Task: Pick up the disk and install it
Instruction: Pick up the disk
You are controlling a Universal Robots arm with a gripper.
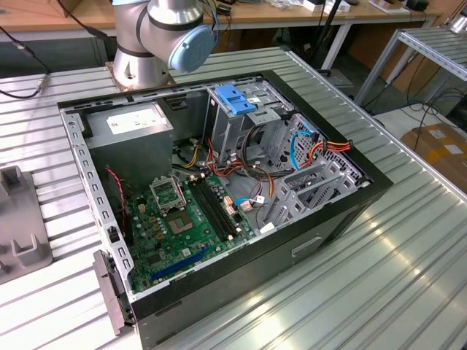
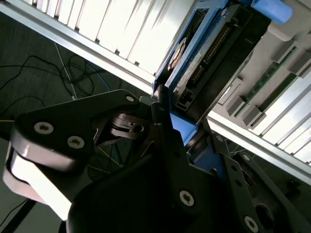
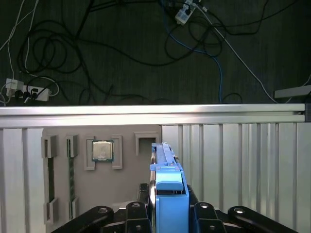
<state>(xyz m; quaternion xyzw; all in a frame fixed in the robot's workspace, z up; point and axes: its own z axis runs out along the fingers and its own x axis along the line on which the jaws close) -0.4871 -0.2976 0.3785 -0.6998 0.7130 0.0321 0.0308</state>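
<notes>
Closest in the first wrist view, the gripper (image 3: 167, 216) clamps the disk (image 3: 168, 182) edge-on, black fingers (image 3: 204, 213) pressed against its blue rails, above the ribbed table (image 3: 233, 160). Just beyond lies a grey tray (image 3: 126, 179) bearing a processor (image 3: 102, 150), its print too small to read. Farther off, cables (image 3: 58, 53) and a white power strip (image 3: 29, 92) sprawl across the dark floor (image 3: 272, 43).

An open computer case (image 1: 219, 295) lies on the ribbed table (image 1: 379, 277) near the arm (image 1: 168, 29).
</notes>
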